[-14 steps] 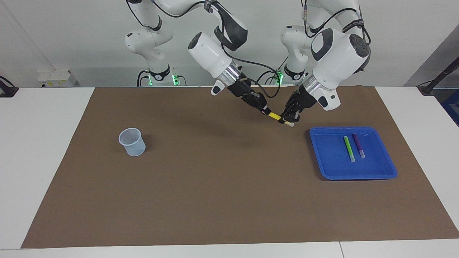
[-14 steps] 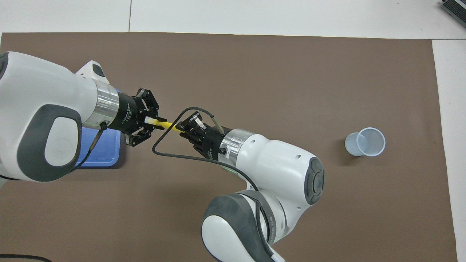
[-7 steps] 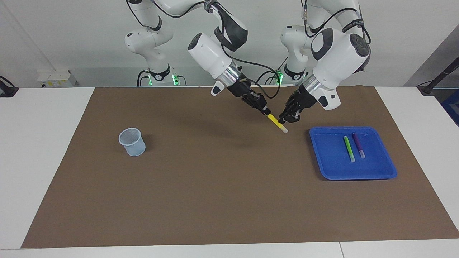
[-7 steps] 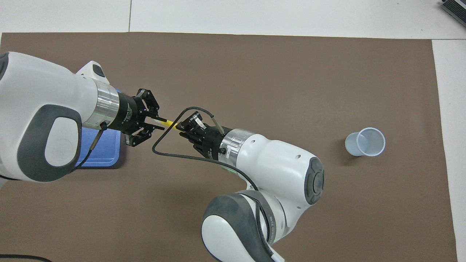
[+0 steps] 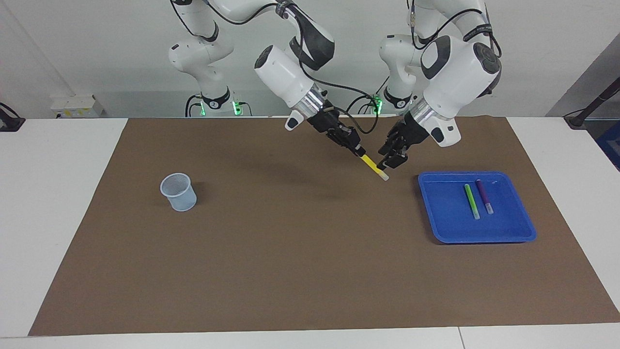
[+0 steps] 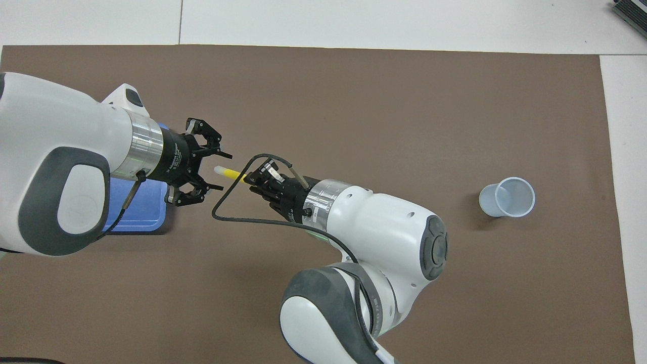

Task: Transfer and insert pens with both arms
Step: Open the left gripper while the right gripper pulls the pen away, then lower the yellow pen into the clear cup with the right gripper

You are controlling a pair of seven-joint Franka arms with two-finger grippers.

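My right gripper (image 5: 357,150) (image 6: 251,179) is shut on one end of the yellow pen (image 5: 371,164) (image 6: 231,174), which slants down over the brown mat with its whitish end free. Beside that end hangs my left gripper (image 5: 390,161) (image 6: 222,171), open, its fingers apart on either side of the pen's tip without touching it. Side by side in the blue tray (image 5: 445,228) (image 6: 146,215), toward the left arm's end of the table, lie the green pen (image 5: 471,200) and the purple pen (image 5: 484,196). In the overhead view the left arm hides both.
A pale translucent cup (image 5: 178,192) (image 6: 507,197) stands upright on the brown mat (image 5: 290,271) toward the right arm's end of the table. Both arms meet above the mat between cup and tray.
My left gripper has opened and let go of the yellow pen. The pen now hangs from my right gripper alone and tilts down more steeply.
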